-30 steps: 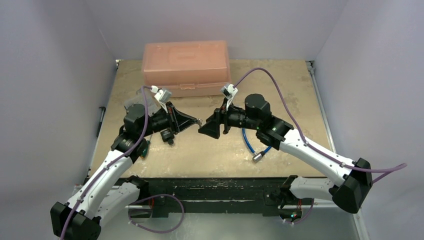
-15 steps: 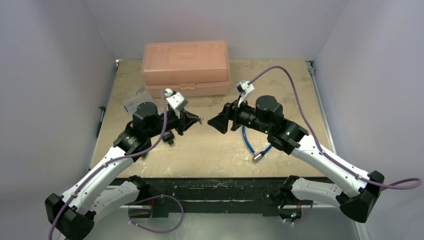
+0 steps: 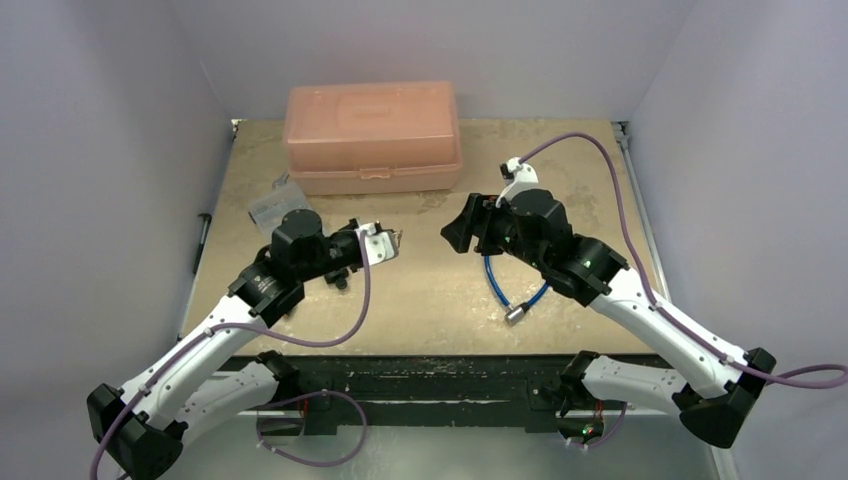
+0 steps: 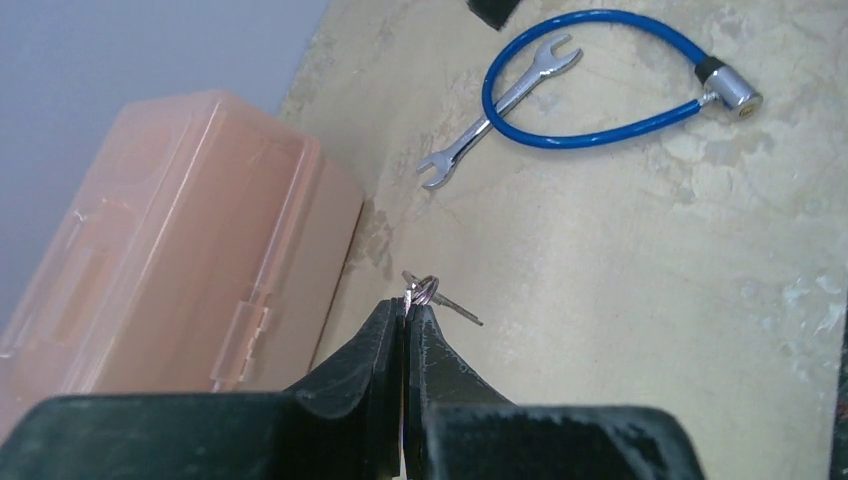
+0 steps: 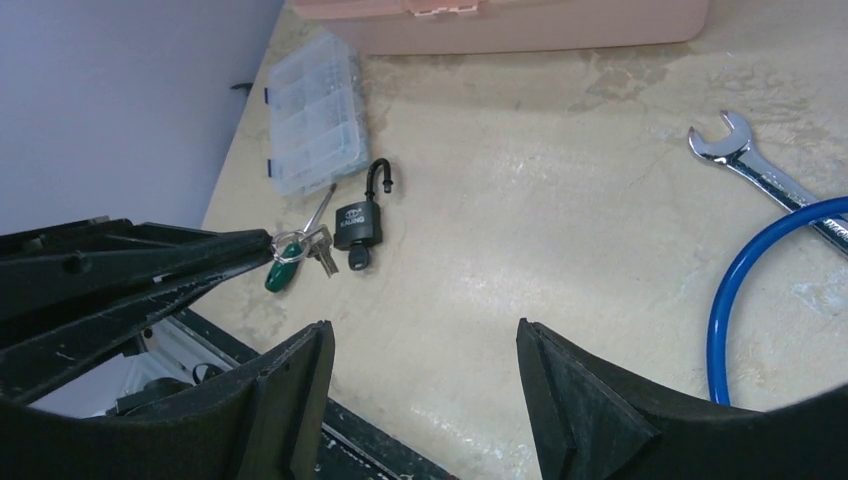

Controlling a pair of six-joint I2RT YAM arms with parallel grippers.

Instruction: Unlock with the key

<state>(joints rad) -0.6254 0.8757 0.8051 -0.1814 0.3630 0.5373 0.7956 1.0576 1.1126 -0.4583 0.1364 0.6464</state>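
Note:
A black padlock [image 5: 360, 222] lies on the table, its shackle pointing at the far edge. The key [image 5: 360, 261], tiny with a round black head, sits right at the padlock's bottom; I cannot tell whether it is inserted. In the top view the padlock [image 3: 340, 277] shows half hidden under my left arm. My left gripper [image 4: 405, 308] is shut on a small ring of bare silver keys [image 4: 428, 292], held above the table. My right gripper [image 5: 420, 335] stands open and empty, well to the right of the padlock and facing the left gripper [image 3: 392, 240].
A salmon plastic box [image 3: 372, 135] stands at the back. A clear organiser case [image 5: 315, 120] lies left of the padlock, with a green-handled screwdriver [image 5: 282, 274] near it. A blue cable lock [image 4: 600, 90] and a silver wrench [image 4: 495, 100] lie to the right.
The right gripper has drawn back to the right, away from the left gripper's tip. The left wrist has rolled over and still holds the silver keys.

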